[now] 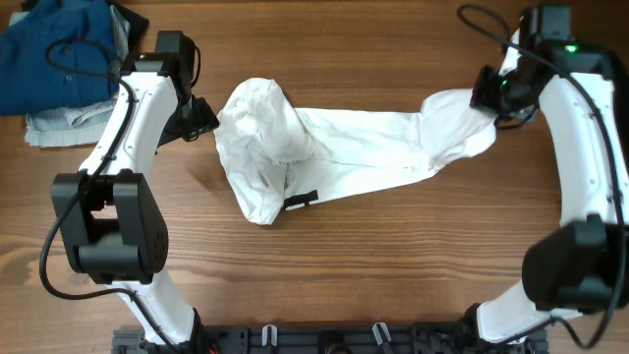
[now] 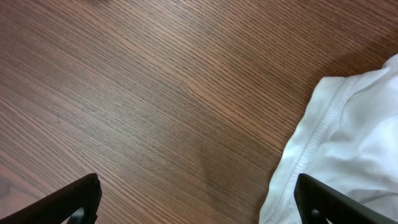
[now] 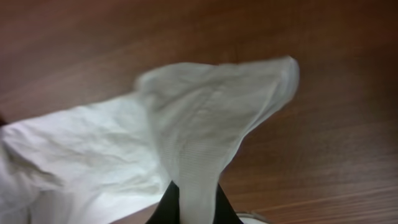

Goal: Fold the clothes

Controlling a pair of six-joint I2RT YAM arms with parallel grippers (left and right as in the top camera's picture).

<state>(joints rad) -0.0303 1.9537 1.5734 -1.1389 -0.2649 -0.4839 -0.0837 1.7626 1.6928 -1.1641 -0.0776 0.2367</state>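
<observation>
A white garment [image 1: 344, 147] lies stretched across the middle of the wooden table, bunched in a lump at its left end. My right gripper [image 1: 489, 96] is shut on the garment's right end and holds that end lifted; in the right wrist view the white cloth [image 3: 205, 137] runs down between the jaws [image 3: 194, 208]. My left gripper [image 1: 201, 116] is open and empty just left of the bunched end. In the left wrist view its two fingertips [image 2: 198, 202] stand wide apart over bare wood, with the garment's hemmed edge [image 2: 311, 143] by the right finger.
A pile of clothes sits at the far left corner: a dark blue garment [image 1: 54, 54] on top of a grey-white one [image 1: 59, 126]. A small black tag [image 1: 301, 201] shows at the white garment's front edge.
</observation>
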